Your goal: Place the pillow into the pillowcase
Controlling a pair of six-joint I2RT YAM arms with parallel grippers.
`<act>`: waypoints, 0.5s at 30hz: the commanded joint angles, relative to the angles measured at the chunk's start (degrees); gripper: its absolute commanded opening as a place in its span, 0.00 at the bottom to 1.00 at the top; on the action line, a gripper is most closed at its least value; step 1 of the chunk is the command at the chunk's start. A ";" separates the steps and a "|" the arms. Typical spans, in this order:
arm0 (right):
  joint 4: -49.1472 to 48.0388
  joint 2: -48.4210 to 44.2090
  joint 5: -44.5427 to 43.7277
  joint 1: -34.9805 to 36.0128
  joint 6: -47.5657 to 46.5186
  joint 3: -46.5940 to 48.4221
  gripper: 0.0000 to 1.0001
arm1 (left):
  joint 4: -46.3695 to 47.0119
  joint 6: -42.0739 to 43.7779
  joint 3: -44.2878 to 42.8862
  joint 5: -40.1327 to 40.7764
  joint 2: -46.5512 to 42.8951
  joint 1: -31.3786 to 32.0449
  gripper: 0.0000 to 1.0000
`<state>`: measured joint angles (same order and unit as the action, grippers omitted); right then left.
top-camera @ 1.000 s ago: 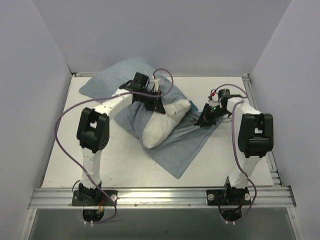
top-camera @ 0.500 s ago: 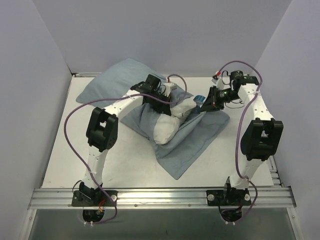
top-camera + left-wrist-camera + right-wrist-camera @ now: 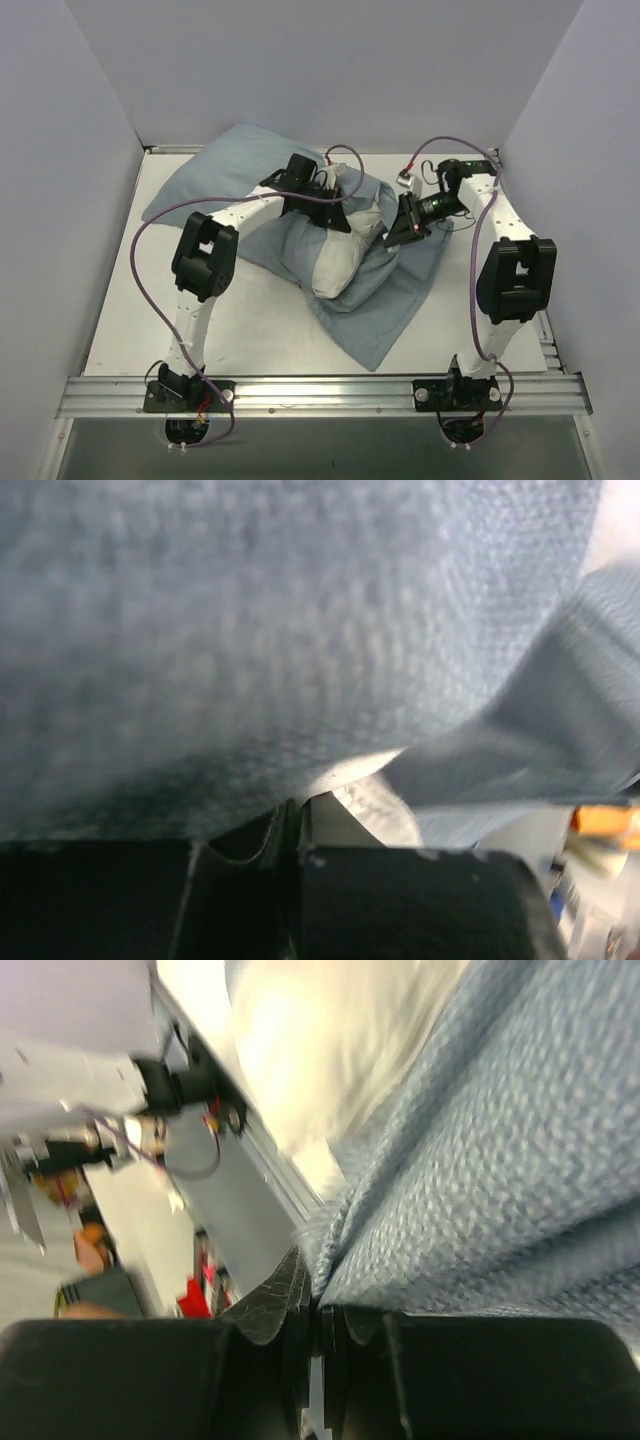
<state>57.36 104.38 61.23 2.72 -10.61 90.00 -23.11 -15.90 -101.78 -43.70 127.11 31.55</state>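
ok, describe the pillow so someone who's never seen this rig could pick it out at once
On the white table, a big pale grey-blue pillowcase lies rumpled across the middle and back. A plump lump pokes out of its bunched middle toward the near edge: the pillow. It is the only white stuffed thing; the cloth around it is blue and limp.

The pillow (image 3: 336, 266) is plain white, the pillowcase (image 3: 388, 312) a plain pale grey-blue, the table (image 3: 250, 335) off-white
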 commanded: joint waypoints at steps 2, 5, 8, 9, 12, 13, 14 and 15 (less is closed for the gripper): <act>15.05 -1.29 -0.03 5.53 -15.13 -2.99 0.00 | 19.20 -18.43 -2.63 3.01 0.07 -4.39 0.00; 15.23 2.40 -1.02 5.19 -16.37 0.34 0.00 | 13.65 -15.67 -7.21 5.99 0.16 -2.29 0.00; 15.06 5.39 -0.24 2.04 -13.74 5.78 0.00 | 11.61 -9.27 -1.69 6.35 -3.08 -0.09 0.00; 14.80 6.01 -0.32 0.63 -12.60 7.28 0.00 | 10.90 -7.93 1.11 6.61 -5.62 0.26 0.00; 13.48 9.17 1.95 -6.22 -7.07 14.84 0.00 | 8.88 -4.58 12.81 7.57 -10.02 0.88 0.00; 13.22 11.00 2.74 -7.54 -4.97 17.55 0.00 | 7.22 -3.88 15.09 7.93 -10.65 1.14 0.00; 12.86 11.46 3.19 -8.77 -4.77 21.15 0.00 | 7.03 -3.18 19.64 8.37 -11.87 1.41 0.00; 12.43 11.29 3.37 -9.74 -4.86 22.14 0.00 | 7.12 -3.26 21.25 8.63 -12.23 1.67 0.00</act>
<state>66.32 115.85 61.10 -3.25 -18.52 105.89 -11.33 -22.94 -87.61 -38.15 117.67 33.15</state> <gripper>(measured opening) 0.049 0.041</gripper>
